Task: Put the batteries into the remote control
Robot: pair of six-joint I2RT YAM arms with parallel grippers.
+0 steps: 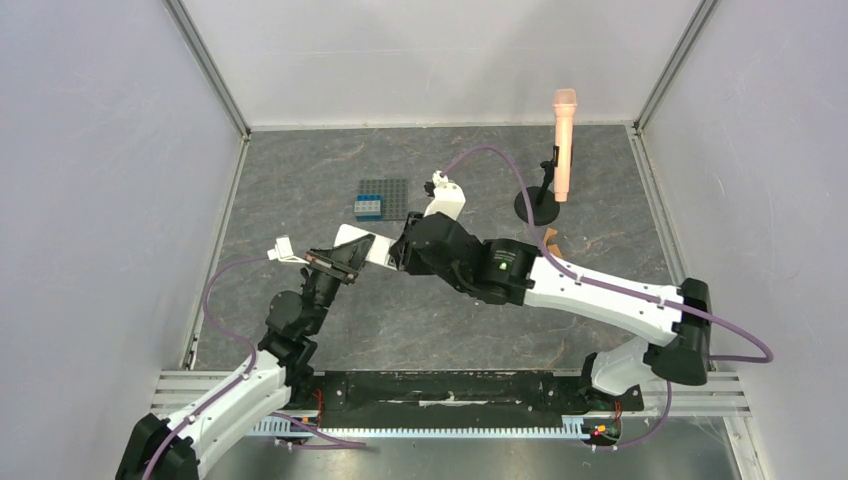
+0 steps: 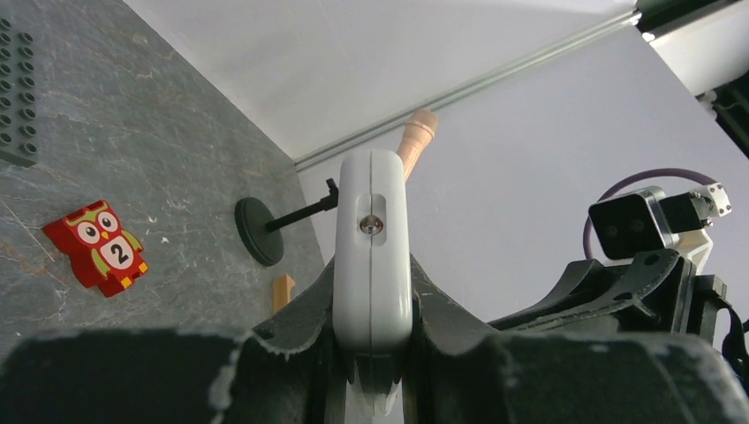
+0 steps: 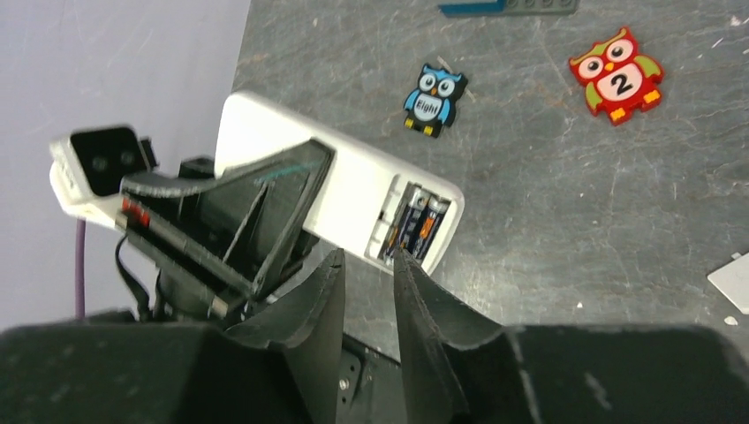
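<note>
The right pincer [image 3: 367, 258] is hovering with its fingers parted only a sliver and nothing showing between them, its tips sitting just short of the uncovered end of the remote control [image 3: 336, 168]. The batteries [image 3: 415, 225] are lying side by side in the compartment directly ahead of those tips; they are looking seated, though I cannot tell whether each end is fully down. Off the right pincer's left finger, the left pincer [image 2: 372, 309] is clamping the remote control by its broad faces and holding it up off the worktop [image 3: 548, 221]. The main risk is coming from that mid-air hold: if the right pincer is pressing on a cell off-centre, the handset is likely to be pivoting or sliding in the left pincer's grip. With no cover on, nothing is keeping the cells in, so a nudge from a fingertip or a spring pushing back could be popping one out and dropping it to the worktop below. A tip could also be catching on the compartment rim. Far to the pincer's right a flat white piece [image 3: 731, 281] is lying, possibly the cover, and beyond the handset the blue owl [image 3: 432, 97] and red owl [image 3: 617, 75] are lying well clear
</note>
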